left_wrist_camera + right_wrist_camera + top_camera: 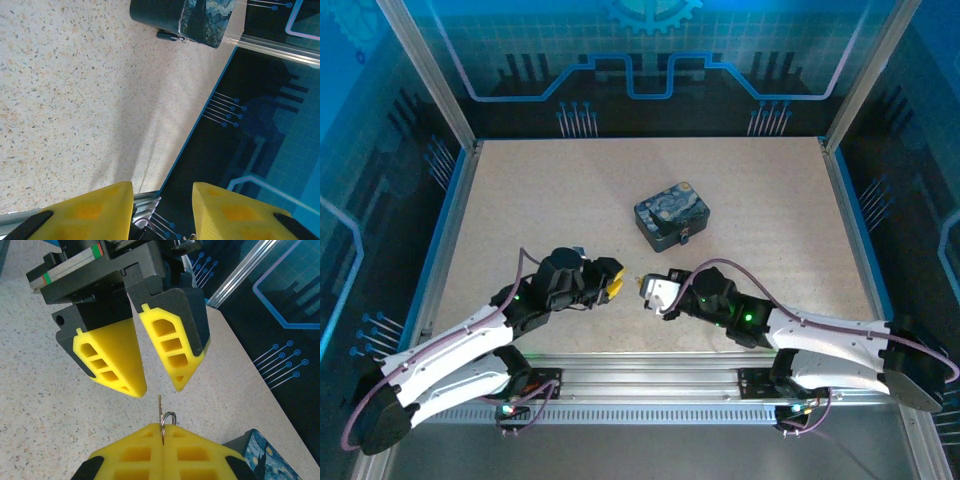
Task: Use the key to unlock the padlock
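Observation:
My right gripper (162, 432) is shut on the key (160, 407). The thin blade and its small ring stick up from between the yellow pads. Facing it a short way off is my left gripper (157, 390), open, with its two yellow fingers (120, 360) spread on either side of the key's tip and not touching it. From above, both grippers (612, 280) (645, 288) meet well above the table's near middle. The padlock (169, 36) is a tiny dark piece hanging on the front of the painted tin (200, 15), also visible from above (685, 238). My left gripper (162, 192) holds nothing.
The blue-and-yellow swirl tin (672, 212) sits mid-table, just beyond the grippers; its corner (260, 452) is close to my right fingers. The speckled tabletop (540, 200) is bordered by blue rails and aluminium posts.

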`<action>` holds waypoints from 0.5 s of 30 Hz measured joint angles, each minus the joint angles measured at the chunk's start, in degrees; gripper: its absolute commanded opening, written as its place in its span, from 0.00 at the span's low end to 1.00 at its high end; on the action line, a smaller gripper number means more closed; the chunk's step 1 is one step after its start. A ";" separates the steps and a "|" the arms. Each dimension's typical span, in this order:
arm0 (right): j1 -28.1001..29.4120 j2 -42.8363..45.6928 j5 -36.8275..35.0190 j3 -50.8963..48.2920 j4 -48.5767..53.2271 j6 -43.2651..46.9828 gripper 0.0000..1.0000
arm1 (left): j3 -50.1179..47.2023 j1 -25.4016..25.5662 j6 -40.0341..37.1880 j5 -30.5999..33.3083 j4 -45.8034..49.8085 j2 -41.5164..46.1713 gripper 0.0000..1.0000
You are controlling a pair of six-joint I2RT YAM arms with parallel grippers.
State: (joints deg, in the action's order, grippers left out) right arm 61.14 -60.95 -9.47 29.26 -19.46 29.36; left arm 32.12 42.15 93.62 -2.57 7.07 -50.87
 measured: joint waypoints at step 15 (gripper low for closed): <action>1.55 -3.80 -1.07 2.49 0.61 2.23 0.01 | 0.00 0.76 2.51 -0.22 -0.04 -1.75 0.21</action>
State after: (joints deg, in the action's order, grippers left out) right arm 62.70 -64.75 -10.55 31.75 -18.85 31.59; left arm 32.12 42.92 96.14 -2.79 7.03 -52.62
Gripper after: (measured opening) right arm 0.062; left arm 0.227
